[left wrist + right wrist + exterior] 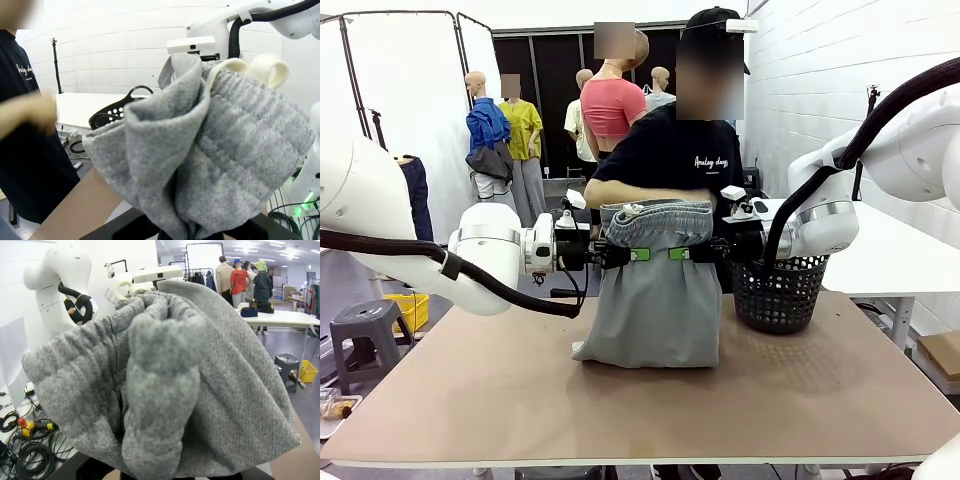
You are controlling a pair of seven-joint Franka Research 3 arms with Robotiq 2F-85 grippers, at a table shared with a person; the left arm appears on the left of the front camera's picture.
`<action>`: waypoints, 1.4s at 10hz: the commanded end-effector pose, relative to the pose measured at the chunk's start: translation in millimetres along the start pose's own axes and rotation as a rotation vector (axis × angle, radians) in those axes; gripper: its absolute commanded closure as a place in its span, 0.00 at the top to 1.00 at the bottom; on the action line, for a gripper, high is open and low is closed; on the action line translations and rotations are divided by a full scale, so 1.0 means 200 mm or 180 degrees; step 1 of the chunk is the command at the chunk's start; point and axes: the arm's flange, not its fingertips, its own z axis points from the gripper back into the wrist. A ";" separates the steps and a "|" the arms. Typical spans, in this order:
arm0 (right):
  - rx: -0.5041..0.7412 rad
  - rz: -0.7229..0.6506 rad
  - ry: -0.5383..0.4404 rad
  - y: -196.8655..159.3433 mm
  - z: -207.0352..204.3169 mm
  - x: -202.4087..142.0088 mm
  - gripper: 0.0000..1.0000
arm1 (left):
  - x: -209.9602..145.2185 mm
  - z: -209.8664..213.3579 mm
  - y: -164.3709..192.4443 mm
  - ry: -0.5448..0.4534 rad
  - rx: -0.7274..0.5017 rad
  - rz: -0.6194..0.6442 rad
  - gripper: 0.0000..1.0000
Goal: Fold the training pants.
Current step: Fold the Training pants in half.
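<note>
The light grey training pants (655,300) hang upright over the middle of the table, and their lower end rests bunched on the tabletop. The gathered waistband (656,216) flops over at the top. My left gripper (638,254) comes in from the left and is shut on the cloth just under the waistband. My right gripper (680,254) pinches the same band of cloth from the right, close beside the left one. Bunched grey fabric (210,150) covers the fingers in the left wrist view, with a cream drawstring end (270,70) on top. Grey folds (165,380) also hide the fingers in the right wrist view.
A black mesh basket (778,292) stands on the table at the right, just behind my right wrist. A person in a dark shirt (670,150) stands right behind the pants, with a forearm (620,192) across the body. Bare tabletop (520,390) lies in front.
</note>
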 end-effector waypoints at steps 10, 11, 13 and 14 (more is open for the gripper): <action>0.0031 0.0006 -0.0029 0.00 -0.01 0.01 0.00 | 0.01 0.00 -0.01 -0.0019 0.0038 0.0006 0.00; 0.0031 0.0006 -0.0029 0.00 -0.01 0.01 0.00 | 0.01 0.00 -0.01 -0.0019 0.0038 0.0006 0.00; 0.0031 0.0006 -0.0029 0.00 -0.01 0.01 0.00 | 0.01 0.00 -0.01 -0.0019 0.0038 0.0006 0.00; 0.0031 0.0006 -0.0029 0.00 -0.01 0.01 0.00 | 0.01 0.00 -0.01 -0.0019 0.0038 0.0006 0.00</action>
